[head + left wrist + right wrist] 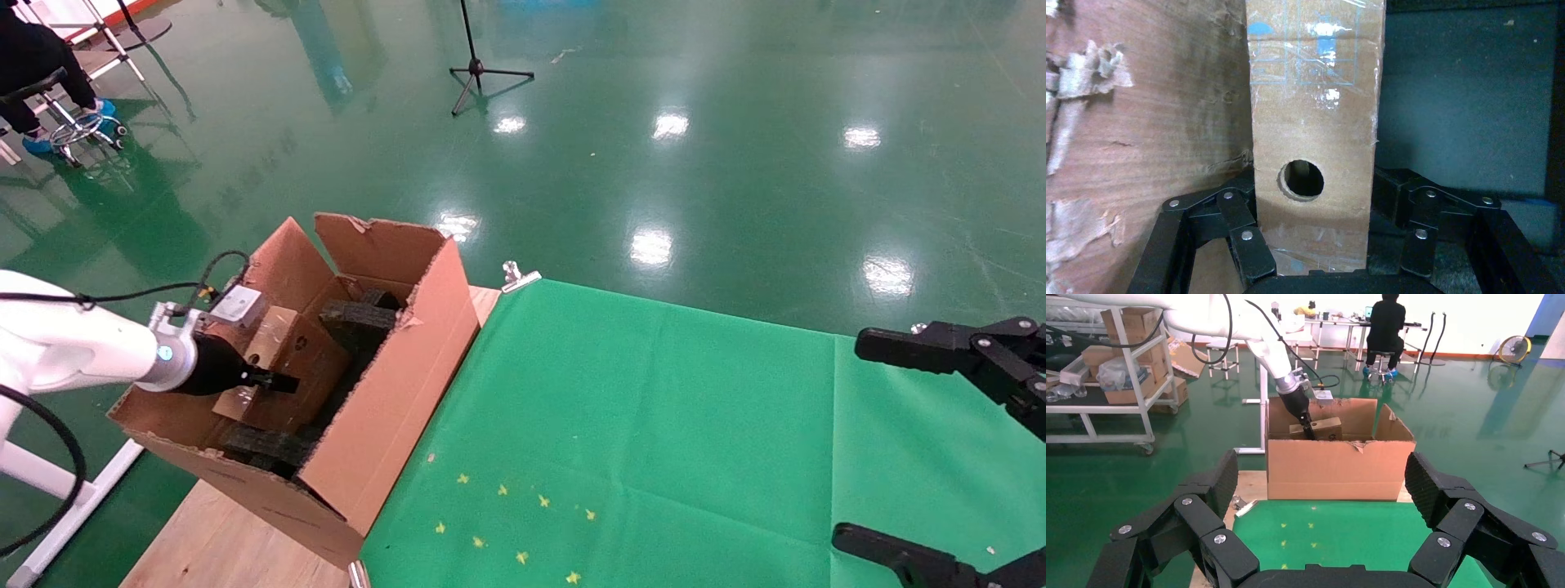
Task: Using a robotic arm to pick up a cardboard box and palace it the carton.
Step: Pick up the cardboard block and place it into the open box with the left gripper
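The white robotic arm reaches into the large brown carton [392, 392] from the left. Its black left gripper [274, 381] is shut on the small taped cardboard box [282, 359], which sits low inside the carton among black foam pieces [355, 322]. In the left wrist view the cardboard box [1315, 122], with its round hole, fills the gap between the fingers [1248, 245], next to the carton's inner wall [1138, 153]. The right wrist view shows the left gripper [1309, 425] on the cardboard box [1324, 427] inside the carton [1333, 468]. My right gripper [858, 441] hovers open over the cloth at the right.
A green cloth [654, 425] covers most of the wooden table [212, 547], held by a metal clip [519, 278]. A tripod stand [482, 69] and a seated person [41, 73] are on the green floor beyond. Shelving [1113, 373] stands behind the carton.
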`<state>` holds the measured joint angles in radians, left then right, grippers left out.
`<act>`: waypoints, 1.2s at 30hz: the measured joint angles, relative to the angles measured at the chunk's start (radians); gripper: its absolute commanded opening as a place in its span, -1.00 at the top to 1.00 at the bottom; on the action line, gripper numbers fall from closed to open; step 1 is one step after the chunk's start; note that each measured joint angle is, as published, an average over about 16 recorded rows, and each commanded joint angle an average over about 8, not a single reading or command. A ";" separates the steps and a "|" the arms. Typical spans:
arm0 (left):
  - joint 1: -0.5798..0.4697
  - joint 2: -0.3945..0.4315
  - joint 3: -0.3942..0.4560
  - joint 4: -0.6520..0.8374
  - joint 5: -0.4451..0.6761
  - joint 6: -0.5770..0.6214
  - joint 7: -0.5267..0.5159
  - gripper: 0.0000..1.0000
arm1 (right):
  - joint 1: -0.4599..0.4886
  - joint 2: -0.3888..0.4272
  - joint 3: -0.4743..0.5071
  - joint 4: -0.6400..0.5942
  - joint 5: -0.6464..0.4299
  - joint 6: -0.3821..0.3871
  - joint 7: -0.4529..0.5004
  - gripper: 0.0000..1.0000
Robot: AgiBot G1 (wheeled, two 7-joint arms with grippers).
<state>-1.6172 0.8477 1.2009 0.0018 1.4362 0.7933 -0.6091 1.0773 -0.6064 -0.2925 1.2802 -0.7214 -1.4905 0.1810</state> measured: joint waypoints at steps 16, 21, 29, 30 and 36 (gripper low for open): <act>0.009 0.005 -0.004 0.000 -0.006 -0.013 -0.002 -1.00 | 0.000 0.000 0.000 0.000 0.000 0.000 0.000 -1.00; 0.007 0.003 -0.003 0.000 -0.005 -0.010 -0.002 -1.00 | 0.000 0.000 0.000 0.000 0.000 0.000 0.000 -1.00; -0.004 -0.001 -0.005 -0.006 -0.008 -0.008 0.002 -1.00 | 0.000 0.000 0.000 0.000 0.000 0.000 0.000 -1.00; -0.008 -0.003 -0.007 -0.010 -0.010 -0.008 0.005 -1.00 | 0.000 0.000 0.000 0.000 0.000 0.000 0.000 -1.00; -0.045 -0.048 -0.035 -0.068 -0.051 0.014 0.049 -1.00 | 0.000 0.000 0.000 -0.001 0.000 0.000 0.000 -1.00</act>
<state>-1.6622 0.8001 1.1657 -0.0666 1.3856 0.8072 -0.5597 1.0774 -0.6063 -0.2929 1.2797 -0.7211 -1.4905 0.1808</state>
